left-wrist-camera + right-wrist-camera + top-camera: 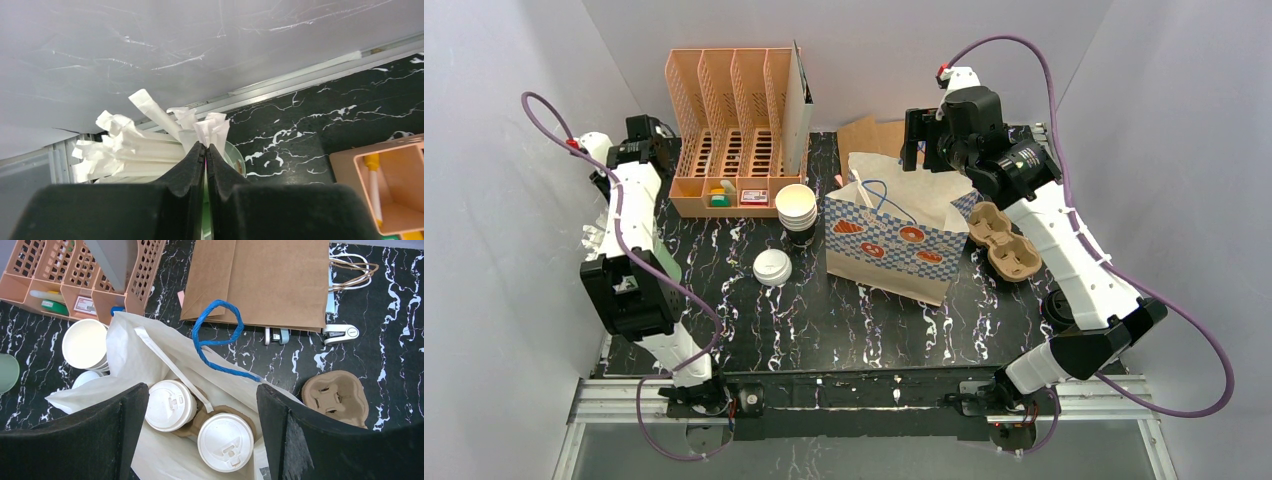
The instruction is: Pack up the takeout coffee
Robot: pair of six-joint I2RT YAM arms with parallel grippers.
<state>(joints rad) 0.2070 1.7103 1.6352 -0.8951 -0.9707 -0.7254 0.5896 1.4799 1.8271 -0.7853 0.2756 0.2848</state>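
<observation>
Right wrist view: the right claw [201,390] stood spread wide above the open paper bag [122,347], holding nothing. Inside the bag, two lidded cups [170,405] sat side by side in a brown tray [197,421]. A spare tray [335,397] lay near the bag. The left claw [205,148] was pressed together among wrapped straws [125,152]; whether it pinched one was unclear.

White & blk arms [1064,245] w/ purple cables [1194,335], red connectors [943,71]
</observation>
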